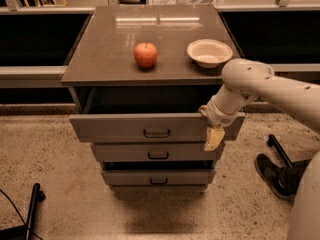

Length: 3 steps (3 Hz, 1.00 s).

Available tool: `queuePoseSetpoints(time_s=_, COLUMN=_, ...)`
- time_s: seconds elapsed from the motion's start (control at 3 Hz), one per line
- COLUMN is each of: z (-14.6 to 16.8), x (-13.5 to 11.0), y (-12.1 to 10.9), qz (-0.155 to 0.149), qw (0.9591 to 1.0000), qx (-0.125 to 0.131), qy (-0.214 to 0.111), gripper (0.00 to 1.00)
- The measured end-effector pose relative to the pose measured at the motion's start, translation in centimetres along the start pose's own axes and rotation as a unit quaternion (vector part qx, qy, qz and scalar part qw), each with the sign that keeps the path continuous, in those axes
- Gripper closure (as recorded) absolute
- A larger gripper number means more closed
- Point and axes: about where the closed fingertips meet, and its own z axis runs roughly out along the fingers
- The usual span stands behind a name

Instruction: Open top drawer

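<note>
The top drawer (120, 128) is the widest grey front of three and stands pulled out a little from the cabinet, with a dark gap behind it. Its small dark loop handle (156, 133) sits at the middle of the front. My gripper (214, 134) is at the right end of that drawer front, over its top edge, with a pale tip hanging down in front of it. My white arm (270, 89) reaches in from the right. The drawer's inside is dark and hidden.
A red apple (145, 54) and a cream bowl (209, 52) sit on the cabinet top (100, 49). The middle drawer (120, 152) and bottom drawer (130, 176) are below. A dark shoe and a black stand leg are at right, a black pole (32, 204) at lower left.
</note>
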Motion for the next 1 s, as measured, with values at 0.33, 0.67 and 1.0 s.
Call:
queuePoseSetpoints(time_s=0.33, z=-0.7, x=-0.5, y=2.0, qz=-0.007, qw=0.9997, qx=-0.013, qy=0.019, gripper=0.29)
queuePoseSetpoints(time_s=0.67, z=-1.4, x=-0.8, y=4.3, qz=-0.007, qw=0.9990, qx=-0.027, qy=0.035, gripper=0.29)
queuePoseSetpoints(time_s=1.0, z=-2.5, x=-0.9, y=6.8, qz=0.000, qw=0.9981, qx=-0.038, qy=0.049, gripper=0.29)
